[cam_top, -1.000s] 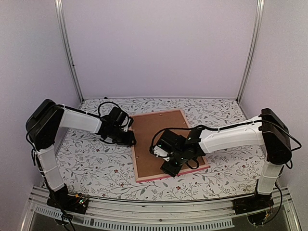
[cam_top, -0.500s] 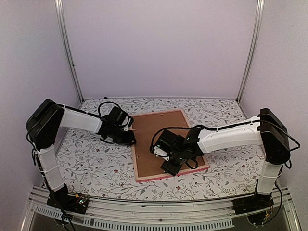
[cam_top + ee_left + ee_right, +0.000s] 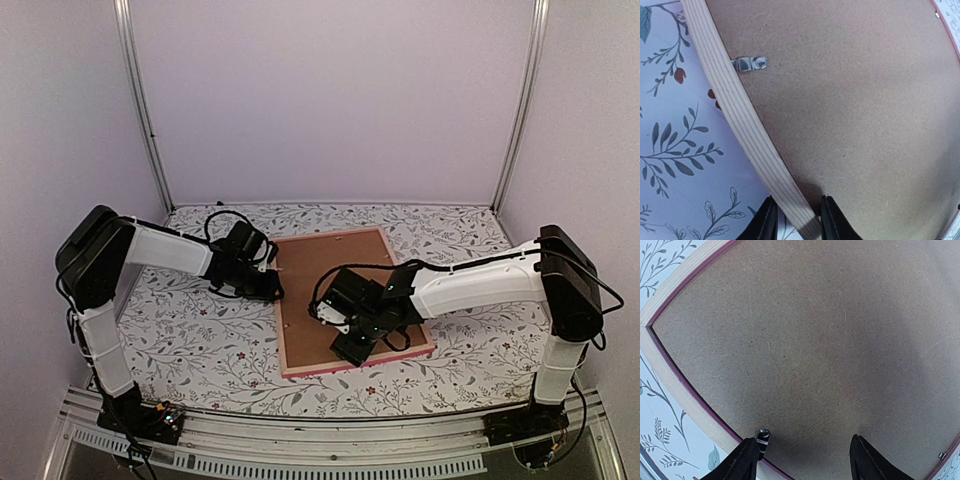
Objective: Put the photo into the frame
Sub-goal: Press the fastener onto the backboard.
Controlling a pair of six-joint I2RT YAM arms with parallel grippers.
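The frame [image 3: 325, 236] is lying flat and face down, its left rail running straight between the fingers of the left claw [image 3: 797, 200]. That claw is clamping the rail, one finger pressing the outer edge and the other the inner edge, where the backing board [image 3: 850, 125] begins. The photo is not showing: only that brown board is filling the opening, so I cannot tell whether the print is lying beneath it. Ahead of the left claw, further along the same rail, a metal tab [image 3: 750, 63] is reaching from the wood onto the board. The right claw [image 3: 804, 440] is hanging over the board beside another rail, its fingers standing wide apart and gripping nothing. A second tab [image 3: 762, 435] is sitting just at the tip of the finger on the left of its own view. The floral table [image 3: 200, 330] is spreading beyond the left claw's outer finger. Compared with a second ago, the frame is staying put, the left claw is drawing in slightly, and the right arm is sitting a touch nearer the left one
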